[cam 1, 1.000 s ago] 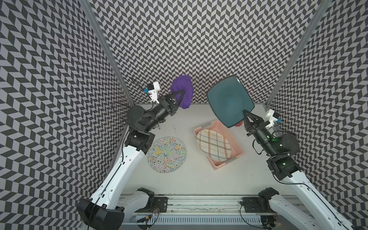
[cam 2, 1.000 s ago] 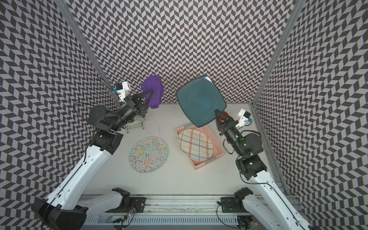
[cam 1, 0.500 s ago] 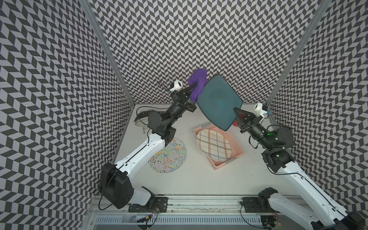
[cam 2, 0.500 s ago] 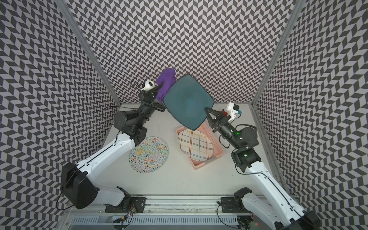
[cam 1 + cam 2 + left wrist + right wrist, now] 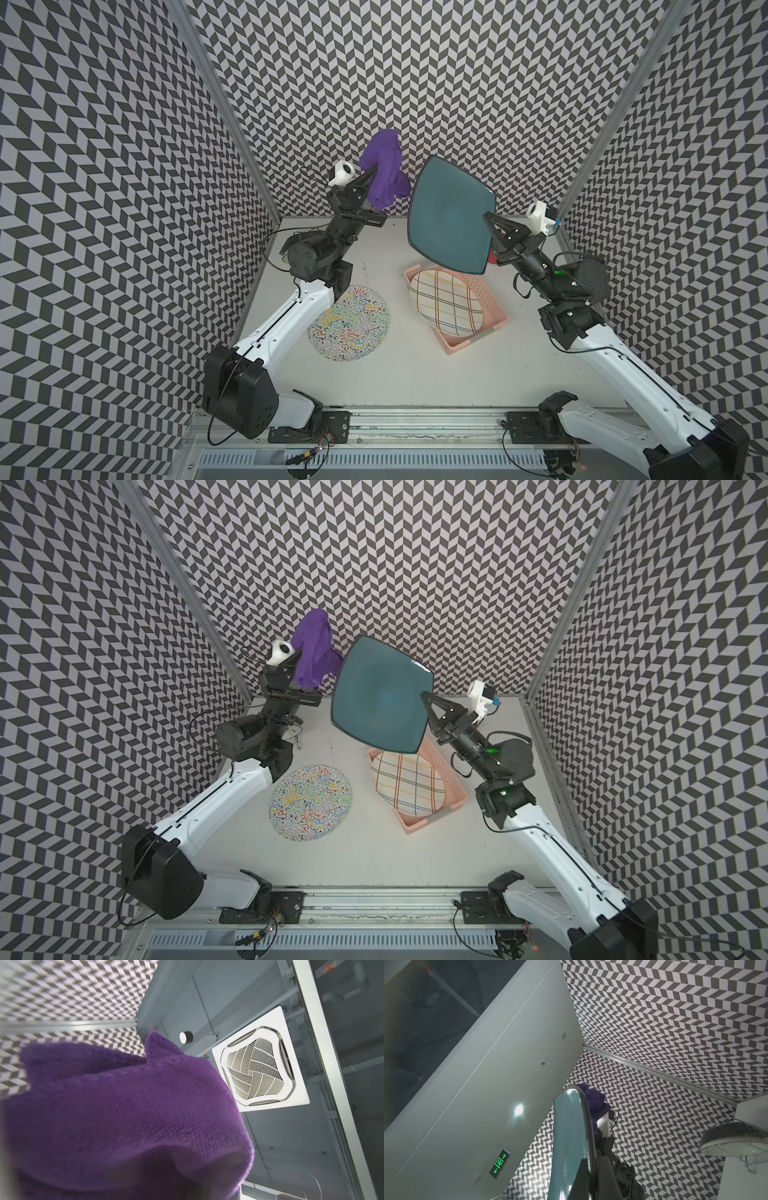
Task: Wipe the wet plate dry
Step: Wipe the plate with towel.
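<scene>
Up at the back wall, the left gripper (image 5: 372, 174) points upward with its jaws clamped on a purple cloth (image 5: 384, 168), which bunches above and around its fingertips; the left wrist view is filled mostly by this cloth (image 5: 124, 1115). Below and nearer the camera than this claw, a round speckled plate (image 5: 349, 322) lies flat on the table (image 5: 399, 374). Just to the claw's right, the teal square plate (image 5: 451, 216) hangs in the air, tilted steeply on edge, close to the cloth; whether they touch cannot be told. Beneath that plate sits a pink basket (image 5: 496, 309) holding a white plate with crossing coloured lines (image 5: 446, 303), leaning against the basket's wall. No brand or writing is readable on these things. Farthest right, the right gripper (image 5: 487, 217) reaches up and leftward from a bent elbow, jaws pinched on the teal plate's edge (image 5: 571, 1147).
</scene>
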You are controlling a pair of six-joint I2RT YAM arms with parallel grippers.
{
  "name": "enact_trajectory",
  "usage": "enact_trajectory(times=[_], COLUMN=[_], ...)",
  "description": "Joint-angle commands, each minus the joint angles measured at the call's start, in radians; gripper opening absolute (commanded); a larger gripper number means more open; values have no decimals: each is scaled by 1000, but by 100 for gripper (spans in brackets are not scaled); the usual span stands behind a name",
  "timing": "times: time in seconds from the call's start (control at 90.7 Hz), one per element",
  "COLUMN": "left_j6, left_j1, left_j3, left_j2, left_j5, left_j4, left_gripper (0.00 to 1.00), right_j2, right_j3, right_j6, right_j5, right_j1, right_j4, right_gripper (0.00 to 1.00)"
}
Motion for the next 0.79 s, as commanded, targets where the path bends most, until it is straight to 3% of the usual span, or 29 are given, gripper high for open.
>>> enact_trajectory(times=[0.0,0.221,0.419,0.518,0.64,0.783], left_j6=[-30,40,44,36,-17,0], left_j1=[11,-158,-251,-259,-204,-195], left_j3=[-23,58,74,14,-36,-19], left_j2=[-18,40,52,16,-5,-8], left_j5=[37,57,59,41,25,44], left_j4=[-6,-40,-29,-32,30,-12], left_gripper=[0,0,0,0,0,0], right_j2=[-93,-17,53,71,55,68], right_j3=[0,70,136,163,145,176], right_j6=[1,-2,6,6,15,-22], right_j5=[54,34,127,185,231,124], right_j1=[6,18,23,24,22,57], right_j4=[152,153,145,133,110,86], right_gripper=[0,0,0,0,0,0])
